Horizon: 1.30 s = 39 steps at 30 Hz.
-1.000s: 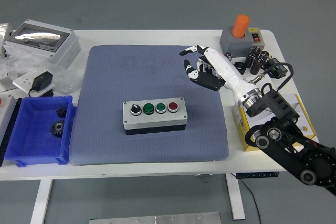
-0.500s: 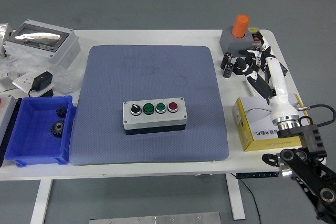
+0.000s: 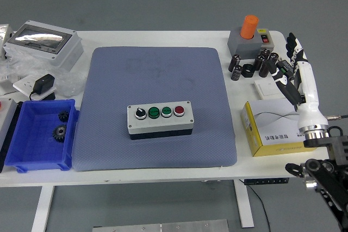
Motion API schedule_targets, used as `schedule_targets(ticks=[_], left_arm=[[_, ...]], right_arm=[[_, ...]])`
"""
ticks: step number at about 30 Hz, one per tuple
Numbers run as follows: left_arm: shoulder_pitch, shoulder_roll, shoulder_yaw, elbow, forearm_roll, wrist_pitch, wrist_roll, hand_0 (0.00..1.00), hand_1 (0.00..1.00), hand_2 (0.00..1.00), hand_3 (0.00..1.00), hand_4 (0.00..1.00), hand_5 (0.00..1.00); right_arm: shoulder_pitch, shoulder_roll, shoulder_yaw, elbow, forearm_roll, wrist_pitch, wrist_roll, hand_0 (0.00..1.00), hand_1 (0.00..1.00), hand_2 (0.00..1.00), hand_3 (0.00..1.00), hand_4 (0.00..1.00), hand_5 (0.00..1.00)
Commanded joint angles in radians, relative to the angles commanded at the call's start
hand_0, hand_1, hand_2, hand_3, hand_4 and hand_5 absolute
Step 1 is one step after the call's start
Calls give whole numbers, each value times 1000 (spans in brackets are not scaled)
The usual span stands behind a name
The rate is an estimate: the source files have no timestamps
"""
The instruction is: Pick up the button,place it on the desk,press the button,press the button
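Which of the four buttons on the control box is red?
The rightmost button, at the end of the control box nearest the right hand. The two beside it are green; the leftmost is a black knob.

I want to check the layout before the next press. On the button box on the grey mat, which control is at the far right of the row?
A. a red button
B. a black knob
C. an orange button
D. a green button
A: on the button box the row runs black knob, two green buttons, then the red button at the right end.
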Motion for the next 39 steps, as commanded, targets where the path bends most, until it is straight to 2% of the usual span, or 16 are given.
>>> schedule_targets(ticks=[5, 15, 17, 18, 24, 25, 30, 31, 39], left_arm=[[-2, 5, -2, 1, 3, -2, -1, 731, 735, 687, 778, 920, 664], [-7, 1, 1, 1, -5, -3, 0, 730, 733, 687, 781, 935, 674], [-8, 1, 3, 1, -8, -2, 1, 730, 733, 687, 781, 935, 674], [-8, 2, 4, 1, -11, -2, 2, 730, 732, 687, 783, 943, 678], [-11, 6, 11, 2, -25, 1, 0, 730, 732, 687, 783, 943, 678], [-11, 7, 14, 2, -31, 2, 1, 730, 731, 688, 783, 943, 678], [-16, 4, 25, 2, -53, 8, 3, 730, 731, 688, 783, 943, 678], [-18, 3, 25, 3, -53, 8, 2, 730, 731, 688, 783, 944, 679], [-26, -2, 28, 6, -56, 8, -1, 730, 730, 688, 783, 944, 679]], right_arm=[[-19, -4, 7, 0, 15, 16, 21, 973, 964, 969, 998, 998, 784], [-51, 1, 40, 0, 54, 80, 102, 959, 939, 948, 978, 998, 779], [-54, 4, 45, 0, 53, 81, 106, 959, 939, 948, 978, 998, 779], [-55, 7, 48, 0, 53, 81, 107, 959, 916, 923, 932, 998, 794], [-69, 21, 67, 0, 47, 81, 108, 959, 916, 923, 932, 998, 794], [-72, 25, 73, 0, 46, 81, 108, 957, 908, 911, 914, 998, 828], [-83, 43, 97, -1, 47, 80, 110, 957, 908, 911, 914, 998, 828], [-83, 45, 99, -1, 46, 80, 110, 955, 906, 906, 911, 998, 853], [-68, 49, 105, 3, 52, 79, 109, 954, 903, 899, 901, 998, 858]])
